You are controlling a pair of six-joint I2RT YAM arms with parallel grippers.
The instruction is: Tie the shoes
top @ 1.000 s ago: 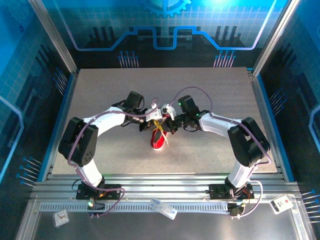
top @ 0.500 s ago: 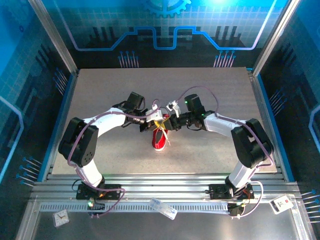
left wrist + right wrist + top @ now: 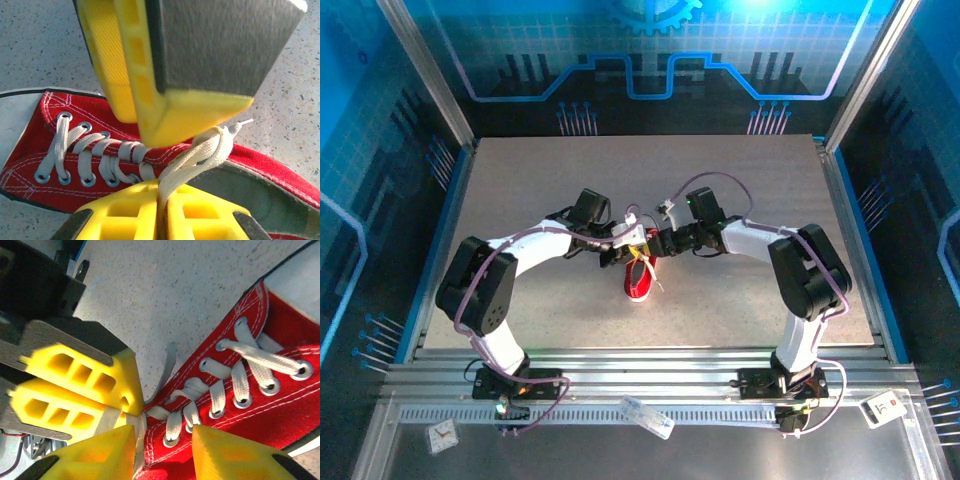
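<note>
Sneaker rests between both hands: left hand pinches its white lace, right hand stands slightly parted.

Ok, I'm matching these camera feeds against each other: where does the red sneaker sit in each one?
Top external: the red sneaker is small, near the picture's centre, toe towards the top edge.
Left wrist: the red sneaker lies across the lower half, toe cap at the left edge.
Right wrist: the red sneaker fills the right side, toe cap at the upper right.
Shared landmark: the white laces criss-crossing its eyelets.
</note>
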